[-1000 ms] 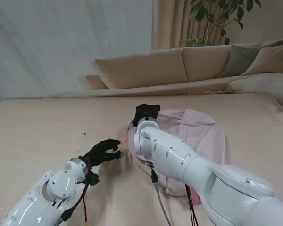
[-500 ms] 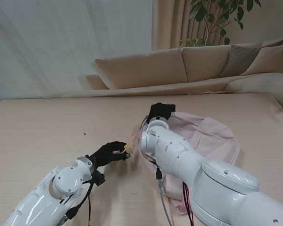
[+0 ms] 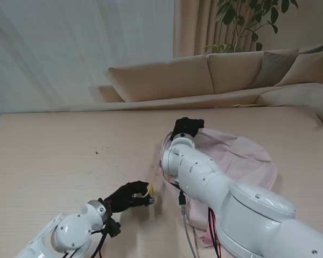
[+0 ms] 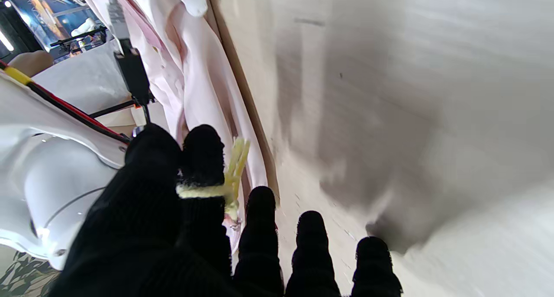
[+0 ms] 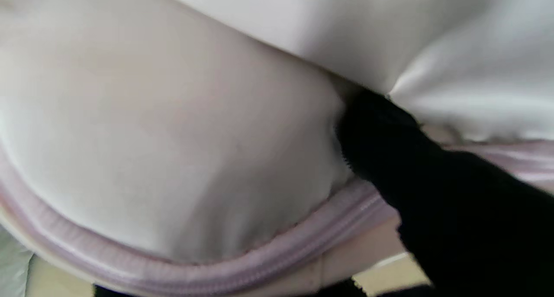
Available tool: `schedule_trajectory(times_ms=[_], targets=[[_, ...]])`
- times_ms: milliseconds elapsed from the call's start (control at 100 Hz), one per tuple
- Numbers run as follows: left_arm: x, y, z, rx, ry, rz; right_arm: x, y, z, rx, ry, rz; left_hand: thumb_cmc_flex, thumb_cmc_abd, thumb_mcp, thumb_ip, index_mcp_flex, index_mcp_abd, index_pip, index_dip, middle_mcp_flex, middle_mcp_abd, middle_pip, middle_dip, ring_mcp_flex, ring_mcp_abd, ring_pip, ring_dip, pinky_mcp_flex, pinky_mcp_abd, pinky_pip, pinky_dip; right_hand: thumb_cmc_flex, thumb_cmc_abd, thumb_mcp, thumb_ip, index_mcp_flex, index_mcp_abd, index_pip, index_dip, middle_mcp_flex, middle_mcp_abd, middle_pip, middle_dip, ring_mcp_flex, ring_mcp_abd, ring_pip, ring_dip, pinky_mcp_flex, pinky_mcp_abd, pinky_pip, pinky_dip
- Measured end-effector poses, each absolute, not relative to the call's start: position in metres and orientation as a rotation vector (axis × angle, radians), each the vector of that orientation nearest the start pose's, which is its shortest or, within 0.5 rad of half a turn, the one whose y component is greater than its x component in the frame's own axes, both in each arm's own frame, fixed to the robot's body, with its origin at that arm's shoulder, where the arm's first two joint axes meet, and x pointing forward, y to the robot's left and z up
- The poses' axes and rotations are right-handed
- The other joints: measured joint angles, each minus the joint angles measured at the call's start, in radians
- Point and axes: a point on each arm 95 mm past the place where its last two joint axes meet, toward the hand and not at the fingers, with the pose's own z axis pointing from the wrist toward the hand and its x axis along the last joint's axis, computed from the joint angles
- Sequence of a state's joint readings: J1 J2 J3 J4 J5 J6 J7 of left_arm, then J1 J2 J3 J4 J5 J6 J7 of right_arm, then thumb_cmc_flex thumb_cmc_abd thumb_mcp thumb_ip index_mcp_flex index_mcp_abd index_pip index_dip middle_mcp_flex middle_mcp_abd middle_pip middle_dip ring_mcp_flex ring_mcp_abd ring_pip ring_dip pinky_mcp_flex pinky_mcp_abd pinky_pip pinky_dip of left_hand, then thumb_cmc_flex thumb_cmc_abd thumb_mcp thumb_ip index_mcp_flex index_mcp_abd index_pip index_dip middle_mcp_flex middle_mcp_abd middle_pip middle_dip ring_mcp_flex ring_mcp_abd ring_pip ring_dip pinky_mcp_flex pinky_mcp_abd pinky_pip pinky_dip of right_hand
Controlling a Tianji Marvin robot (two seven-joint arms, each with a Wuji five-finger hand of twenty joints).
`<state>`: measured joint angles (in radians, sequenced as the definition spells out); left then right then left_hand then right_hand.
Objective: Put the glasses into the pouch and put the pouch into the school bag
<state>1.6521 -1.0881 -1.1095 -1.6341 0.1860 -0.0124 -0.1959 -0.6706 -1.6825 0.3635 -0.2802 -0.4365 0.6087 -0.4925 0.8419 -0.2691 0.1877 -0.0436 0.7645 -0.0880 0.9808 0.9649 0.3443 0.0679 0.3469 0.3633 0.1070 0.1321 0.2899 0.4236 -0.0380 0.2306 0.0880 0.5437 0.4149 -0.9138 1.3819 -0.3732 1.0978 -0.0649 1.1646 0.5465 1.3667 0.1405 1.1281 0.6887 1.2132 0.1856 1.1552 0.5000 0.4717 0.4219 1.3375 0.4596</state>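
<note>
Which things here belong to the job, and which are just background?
Job: pink fabric school bag; pale yellow tassel cord pinched by left hand; right hand at the bag.
Background: beige sofa; potted green plant; white curtain.

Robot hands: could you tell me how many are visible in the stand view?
2. The left hand is nearer to me, pinching a yellow zipper pull; the right hand rests on the pink school bag, fingers partly hidden.

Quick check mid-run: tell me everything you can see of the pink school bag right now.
The school bag is pale pink soft fabric, lying flat and rumpled on the table to my right. A pink zipper edge rims its opening. The right hand rests at its left end, a finger against the cloth. The left hand pinches a yellow pull tag beside that end.
</note>
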Motion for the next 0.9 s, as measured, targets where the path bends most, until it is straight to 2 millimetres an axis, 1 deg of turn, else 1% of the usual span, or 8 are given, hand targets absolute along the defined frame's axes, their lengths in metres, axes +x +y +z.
schedule_trajectory(times_ms=[220, 330, 410, 470, 520, 690, 810, 900], targets=[[0.334, -0.065, -0.374, -2.101, 1.474, -1.948, 0.566, 0.128, -0.342, 1.224, 1.171, 0.936, 0.000, 0.000, 0.000, 0.000, 0.000, 0.000, 0.000, 0.000, 0.001, 0.000, 0.000, 0.000, 0.011, 0.001, 0.015, 0.000, 0.037, 0.041, 0.042, 0.015, 0.000, 0.005, -0.003, 0.001, 0.000, -0.013, 0.001, 0.001, 0.000, 0.004, -0.002, 0.000, 0.000, 0.004, -0.004, 0.000, 0.000, -0.006, 0.000, 0.001], [0.337, -0.063, -0.374, -2.104, 1.470, -1.932, 0.564, 0.130, -0.342, 1.257, 1.181, 0.982, 0.000, 0.000, 0.000, 0.000, 0.001, 0.000, 0.000, 0.000, 0.001, 0.000, 0.000, 0.000, 0.011, 0.001, 0.015, 0.000, 0.037, 0.041, 0.042, 0.017, 0.010, 0.083, -0.074, 0.018, -0.083, -0.077, -0.069, -0.003, -0.028, 0.004, -0.113, -0.036, -0.045, 0.000, -0.113, -0.027, -0.086, -0.035, -0.027, 0.001], [0.342, -0.059, -0.374, -2.113, 1.454, -1.911, 0.560, 0.134, -0.339, 1.285, 1.256, 1.025, 0.000, 0.000, 0.000, 0.000, 0.001, 0.000, 0.001, 0.000, 0.001, 0.000, 0.000, 0.000, 0.011, 0.001, 0.015, 0.000, 0.037, 0.041, 0.042, 0.017, -0.042, 0.149, -0.134, 0.021, -0.256, -0.090, -0.190, -0.072, -0.184, 0.004, -0.136, -0.055, -0.186, -0.024, -0.165, -0.029, -0.198, -0.075, -0.065, 0.000], [0.346, -0.055, -0.374, -2.123, 1.437, -1.891, 0.557, 0.132, -0.336, 1.297, 1.286, 1.063, 0.000, 0.000, 0.000, 0.000, 0.001, 0.000, 0.001, 0.000, 0.001, 0.000, 0.000, 0.000, 0.011, 0.001, 0.015, 0.000, 0.037, 0.039, 0.042, 0.019, -0.075, 0.202, -0.154, 0.130, -0.377, -0.069, -0.260, -0.064, -0.342, 0.005, -0.137, -0.112, -0.312, -0.042, -0.197, -0.028, -0.293, -0.102, -0.093, -0.011], [0.348, -0.052, -0.374, -2.124, 1.423, -1.885, 0.556, 0.127, -0.336, 1.308, 1.289, 1.100, 0.000, 0.000, 0.000, 0.000, 0.001, 0.000, 0.001, 0.000, 0.001, 0.000, 0.000, 0.000, 0.011, 0.001, 0.015, 0.000, 0.037, 0.039, 0.043, 0.020, -0.098, 0.228, -0.187, 0.182, -0.498, -0.063, -0.283, -0.050, -0.485, 0.003, -0.136, -0.148, -0.420, -0.068, -0.219, -0.024, -0.358, -0.122, -0.107, -0.024], [0.354, -0.044, -0.371, -2.099, 1.407, -1.866, 0.547, 0.116, -0.328, 1.269, 1.338, 1.179, 0.000, 0.000, 0.000, 0.000, 0.001, 0.000, 0.001, 0.000, 0.001, 0.000, 0.000, 0.000, 0.011, 0.001, 0.015, 0.000, 0.037, 0.041, 0.043, 0.020, -0.116, 0.259, -0.259, 0.189, -0.806, -0.069, -0.274, -0.080, -0.897, -0.034, -0.155, -0.214, -0.736, -0.143, -0.341, -0.015, -0.523, -0.218, -0.172, -0.054], [0.356, -0.041, -0.371, -2.097, 1.398, -1.856, 0.542, 0.111, -0.321, 1.129, 1.402, 1.310, 0.000, 0.000, 0.000, 0.000, 0.001, 0.000, 0.001, 0.000, 0.001, 0.000, 0.000, 0.000, 0.011, 0.001, 0.015, 0.000, 0.037, 0.041, 0.043, 0.020, -0.116, 0.260, -0.259, 0.196, -0.872, -0.121, -0.274, -0.102, -1.013, -0.067, -0.185, -0.234, -0.821, -0.178, -0.388, -0.021, -0.540, -0.234, -0.226, -0.076], [0.356, -0.040, -0.372, -2.097, 1.390, -1.852, 0.535, 0.110, -0.315, 1.053, 1.481, 1.427, 0.000, 0.000, 0.000, 0.000, 0.001, 0.000, 0.001, 0.000, 0.001, 0.000, 0.000, 0.000, 0.011, 0.001, 0.015, 0.000, 0.037, 0.041, 0.043, 0.021, -0.116, 0.261, -0.259, 0.196, -0.886, -0.201, -0.275, -0.103, -1.049, -0.097, -0.209, -0.245, -0.830, -0.203, -0.397, -0.030, -0.543, -0.236, -0.252, -0.087]])
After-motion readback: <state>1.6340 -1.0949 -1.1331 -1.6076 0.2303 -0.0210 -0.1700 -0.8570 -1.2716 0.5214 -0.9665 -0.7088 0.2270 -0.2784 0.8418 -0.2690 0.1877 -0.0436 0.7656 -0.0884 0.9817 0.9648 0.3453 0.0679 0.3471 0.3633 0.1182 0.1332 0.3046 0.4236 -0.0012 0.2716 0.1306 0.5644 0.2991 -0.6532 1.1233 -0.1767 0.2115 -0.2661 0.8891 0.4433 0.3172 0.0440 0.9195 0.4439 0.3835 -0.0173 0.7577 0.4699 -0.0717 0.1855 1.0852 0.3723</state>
